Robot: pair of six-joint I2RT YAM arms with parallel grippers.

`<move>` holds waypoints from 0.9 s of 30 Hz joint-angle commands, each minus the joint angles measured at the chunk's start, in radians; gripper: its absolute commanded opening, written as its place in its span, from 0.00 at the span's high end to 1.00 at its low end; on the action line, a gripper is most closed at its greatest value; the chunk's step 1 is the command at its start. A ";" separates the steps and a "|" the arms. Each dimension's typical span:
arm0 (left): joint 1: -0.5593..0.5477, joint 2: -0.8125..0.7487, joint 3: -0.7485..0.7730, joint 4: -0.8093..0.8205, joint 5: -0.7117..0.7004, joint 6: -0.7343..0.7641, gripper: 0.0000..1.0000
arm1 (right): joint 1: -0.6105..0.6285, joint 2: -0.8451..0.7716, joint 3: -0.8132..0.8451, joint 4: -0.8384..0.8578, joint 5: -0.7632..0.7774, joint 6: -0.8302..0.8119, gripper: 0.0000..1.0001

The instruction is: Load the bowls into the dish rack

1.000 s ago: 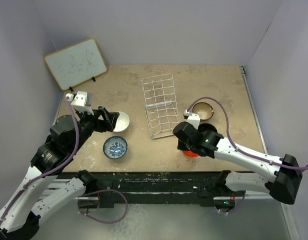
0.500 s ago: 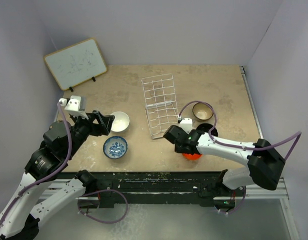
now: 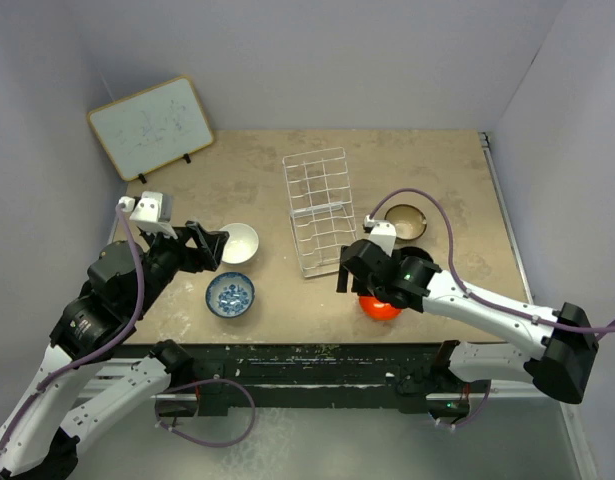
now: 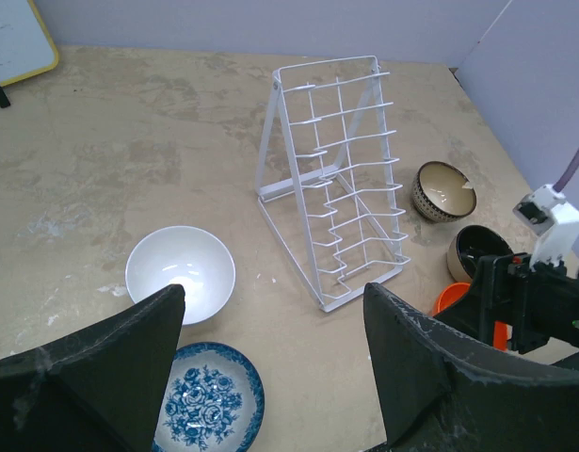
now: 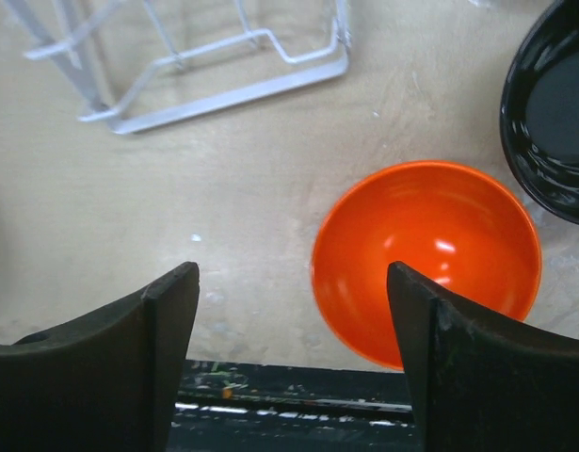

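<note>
Nothing's in the dish rack [image 4: 313, 184] yet, all five bowls sit on the tabletop [image 3: 247, 170]. The orange bowl [image 5: 426, 259] is at the rack's 5 o'clock, with the black bowl [image 5: 553, 104] just beside it. The right gripper [image 5: 291, 282] hovers over the orange one, jaws wide, probably to straddle its rim. The left gripper [image 4: 270, 311], jaws wide too, faces the white bowl [image 4: 181, 273] at the rack's 9 o'clock.

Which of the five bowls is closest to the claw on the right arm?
The glossy orange-red bowl, just below the open right gripper. The black bowl beside it is slightly farther; the other three lie farther still.
</note>
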 commanded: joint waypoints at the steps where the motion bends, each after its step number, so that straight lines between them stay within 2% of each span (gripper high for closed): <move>1: 0.004 0.012 0.041 0.020 -0.008 0.006 0.20 | -0.004 -0.058 0.099 0.028 -0.002 -0.045 0.12; 4: 0.004 0.015 0.046 0.022 0.000 0.008 0.20 | -0.054 -0.052 0.141 0.119 -0.025 -0.135 0.05; 6: 0.004 0.016 0.051 0.017 -0.001 0.011 0.20 | -0.139 -0.041 0.194 0.203 -0.100 -0.199 0.03; 10: 0.004 0.004 0.057 0.007 -0.006 0.013 0.20 | -0.312 -0.006 0.228 0.404 -0.246 -0.288 0.01; 14: 0.005 -0.008 0.060 -0.007 -0.010 0.017 0.20 | -0.426 0.071 0.298 0.551 -0.342 -0.342 0.00; 19: 0.005 -0.018 0.070 -0.024 -0.020 0.020 0.20 | -0.560 0.160 0.326 0.767 -0.547 -0.355 0.00; 27: 0.004 -0.021 0.081 -0.041 -0.035 0.023 0.20 | -0.695 0.337 0.373 1.010 -0.723 -0.269 0.00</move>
